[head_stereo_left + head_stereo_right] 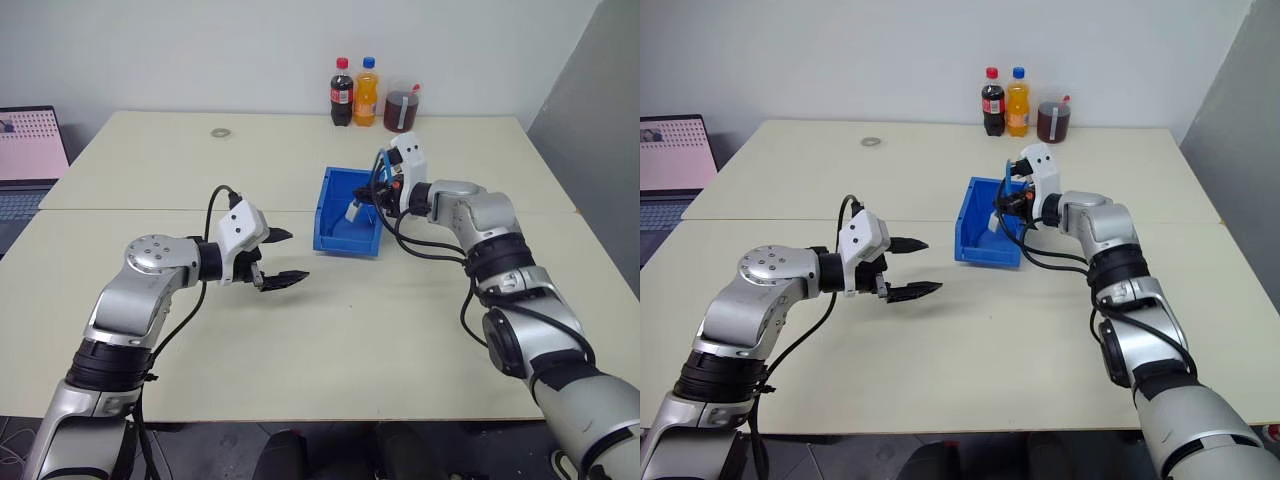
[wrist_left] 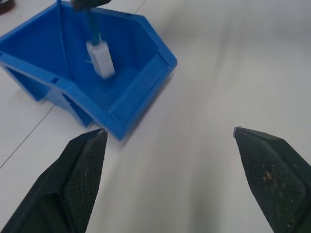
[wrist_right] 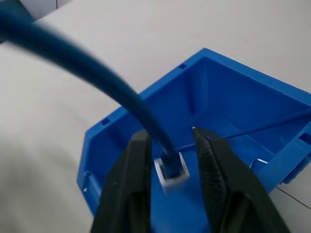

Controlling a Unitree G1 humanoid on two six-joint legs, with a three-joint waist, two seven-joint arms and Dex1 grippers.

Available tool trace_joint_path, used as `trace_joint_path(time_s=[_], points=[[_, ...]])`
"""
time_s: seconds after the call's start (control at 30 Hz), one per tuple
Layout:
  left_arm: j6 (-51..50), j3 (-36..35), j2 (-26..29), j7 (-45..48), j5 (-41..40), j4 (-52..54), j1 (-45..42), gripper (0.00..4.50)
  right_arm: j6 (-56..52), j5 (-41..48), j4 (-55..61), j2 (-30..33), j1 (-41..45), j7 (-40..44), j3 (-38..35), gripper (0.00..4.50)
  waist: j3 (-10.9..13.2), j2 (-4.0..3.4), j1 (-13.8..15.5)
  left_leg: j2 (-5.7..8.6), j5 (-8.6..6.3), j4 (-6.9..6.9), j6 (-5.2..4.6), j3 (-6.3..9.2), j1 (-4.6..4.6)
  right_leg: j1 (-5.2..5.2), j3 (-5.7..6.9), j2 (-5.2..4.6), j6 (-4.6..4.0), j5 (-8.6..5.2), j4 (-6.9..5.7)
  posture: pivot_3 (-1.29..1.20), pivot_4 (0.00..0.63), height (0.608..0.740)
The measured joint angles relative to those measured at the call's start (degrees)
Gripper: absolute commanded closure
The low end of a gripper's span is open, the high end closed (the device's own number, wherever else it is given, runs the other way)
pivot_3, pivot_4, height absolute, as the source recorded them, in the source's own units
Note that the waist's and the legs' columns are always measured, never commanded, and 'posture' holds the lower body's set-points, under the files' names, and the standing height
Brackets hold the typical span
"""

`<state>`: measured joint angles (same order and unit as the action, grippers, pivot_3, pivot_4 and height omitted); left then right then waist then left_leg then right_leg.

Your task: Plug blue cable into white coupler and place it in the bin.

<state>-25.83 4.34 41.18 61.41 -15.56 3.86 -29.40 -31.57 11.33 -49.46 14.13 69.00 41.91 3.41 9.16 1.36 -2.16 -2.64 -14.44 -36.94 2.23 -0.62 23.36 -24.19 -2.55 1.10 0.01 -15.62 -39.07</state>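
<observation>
Right claw (image 3: 170,160) over the bin (image 1: 330,235), fingers slightly apart on either side of the blue cable (image 3: 97,73); whether they grip it I cannot tell. Cable is plugged into the white coupler (image 3: 171,174), hanging inside the bin. Left claw (image 1: 280,257) wide apart, empty, above tabletop (image 1: 350,340), near the bin's front.

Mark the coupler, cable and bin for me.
white coupler (image 2: 100,59): left wrist view, its side face.
blue cable (image 3: 92,70): right wrist view, mid-length of the cable.
bin (image 1: 345,243): left eye view, near outer wall.
</observation>
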Motion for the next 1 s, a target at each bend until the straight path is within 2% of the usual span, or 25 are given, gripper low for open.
trace_joint_path(time_s=[0.27,0.5,0.63,0.73,0.87,1.0], points=[[0.21,0.09,-0.11,-0.1,0.34,-0.32,-0.59,0.13,5.18,-5.35,-6.27,3.81,5.45,6.87,2.39,0.01,0.02,-0.02,0.24,0.04,0.0,-0.06,0.0,0.02,0.07,-0.01,0.06,-0.15,0.03,0.0,-0.01,0.0,0.15,0.74],[1.38,0.46,-0.52,-0.89,0.94,-2.3,-0.71,0.13,6.68,-7.5,-7.07,8.97,5.65,12.13,2.88,0.01,0.03,-0.04,0.32,0.05,0.0,-0.06,0.0,0.03,0.07,-0.01,0.08,-0.14,0.03,0.01,-0.02,0.0,0.15,0.74],[1.5,0.37,-0.78,-2.6,1.31,-2.76,-0.58,0.13,4.75,-6.57,0.39,12.26,1.78,13.18,1.34,0.01,0.02,-0.03,0.37,0.01,0.0,-0.03,0.0,0.06,0.07,0.01,0.09,-0.16,0.03,0.01,0.0,0.0,0.15,0.74],[1.91,-0.74,-0.99,-5.74,1.83,-3.9,0.38,0.13,-0.12,-3.38,14.79,14.63,-7.97,13.04,-1.35,0.01,0.03,-0.04,0.5,-0.03,0.0,-0.06,0.0,0.16,0.09,0.02,0.13,-0.21,0.03,0.0,-0.02,0.0,0.15,0.74],[1.25,-4.97,-1.16,-10.41,1.73,-3.84,2.96,0.13,-8.29,2.86,39.53,16.22,-24.7,10.31,-7.69,0.01,0.05,-0.07,0.53,-0.07,0.0,-0.11,0.0,0.44,0.18,0.01,0.21,-0.28,0.04,0.0,-0.04,0.0,0.15,0.74],[1.23,-10.41,-1.3,-16.78,2.02,-2.59,7.42,0.13,-8.55,6.05,58.9,14.77,-39.62,4.28,-14.7,0.01,0.04,-0.06,0.4,-0.05,0.0,-0.09,0.0,0.5,0.04,0.13,0.21,-0.27,0.05,0.0,-0.03,0.0,0.15,0.74]])
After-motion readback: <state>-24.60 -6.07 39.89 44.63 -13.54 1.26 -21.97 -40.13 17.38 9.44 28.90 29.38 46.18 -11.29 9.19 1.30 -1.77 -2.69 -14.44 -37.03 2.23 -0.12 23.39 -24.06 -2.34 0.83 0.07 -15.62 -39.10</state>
